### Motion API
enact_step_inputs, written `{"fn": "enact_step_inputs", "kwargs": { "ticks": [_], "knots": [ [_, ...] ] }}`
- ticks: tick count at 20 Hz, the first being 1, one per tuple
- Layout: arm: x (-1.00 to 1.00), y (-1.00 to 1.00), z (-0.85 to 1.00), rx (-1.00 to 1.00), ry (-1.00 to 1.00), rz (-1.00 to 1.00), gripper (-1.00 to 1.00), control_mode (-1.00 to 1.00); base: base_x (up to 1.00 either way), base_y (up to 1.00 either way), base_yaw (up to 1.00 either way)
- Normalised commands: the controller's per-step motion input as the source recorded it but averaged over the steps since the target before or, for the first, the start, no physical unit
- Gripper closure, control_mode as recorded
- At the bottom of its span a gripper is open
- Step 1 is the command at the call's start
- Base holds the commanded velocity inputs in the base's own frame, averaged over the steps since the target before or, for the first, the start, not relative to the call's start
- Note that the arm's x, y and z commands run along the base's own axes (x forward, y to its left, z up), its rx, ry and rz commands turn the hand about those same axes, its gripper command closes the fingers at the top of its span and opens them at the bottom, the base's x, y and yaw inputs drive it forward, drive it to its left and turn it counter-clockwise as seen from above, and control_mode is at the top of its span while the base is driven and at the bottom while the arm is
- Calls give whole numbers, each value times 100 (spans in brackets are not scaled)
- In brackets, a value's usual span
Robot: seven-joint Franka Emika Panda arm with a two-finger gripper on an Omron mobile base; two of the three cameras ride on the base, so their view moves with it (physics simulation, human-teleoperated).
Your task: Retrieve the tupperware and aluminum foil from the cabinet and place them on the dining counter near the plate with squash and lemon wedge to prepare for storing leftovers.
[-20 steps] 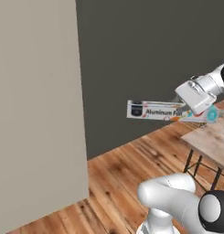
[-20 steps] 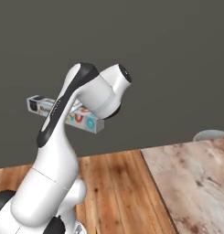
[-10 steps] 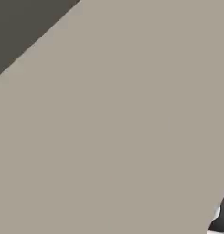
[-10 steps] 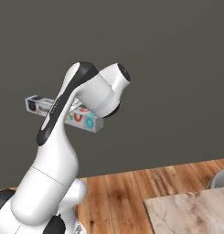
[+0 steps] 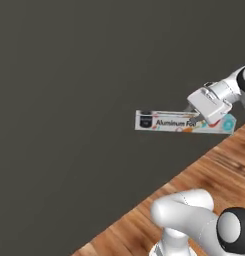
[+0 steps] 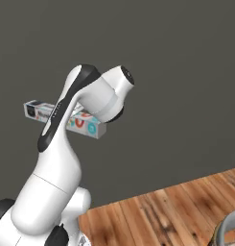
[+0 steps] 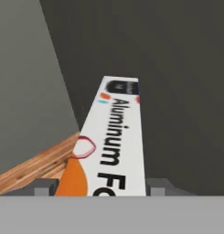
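Aluminum foil box (image 5: 180, 122), a long white carton printed "Aluminum Foil" with orange and teal marks, is carried in mid-air, roughly level, in front of a dark grey wall (image 5: 84, 75) and above a wooden floor (image 6: 167, 216). Pincer (image 5: 206, 117) is clenched on the box near its teal end, most of the carton's length sticking out past the hand to the left in the left base view; in the hand view its two finger tips (image 7: 45, 186) sit one on each side of the carton. Grey curved edge of some object shows at the lower right corner of the right base view, what it is and whether it holds anything not discernible.
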Motion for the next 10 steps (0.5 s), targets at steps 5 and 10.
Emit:
{"fn": "enact_step_inputs", "kwargs": {
  "ticks": [5,10],
  "knots": [
    [0,0,0,0,0,0,100,100,55,-1,-60],
    [0,0,0,0,0,0,100,100,29,0,-69]
  ]
}}
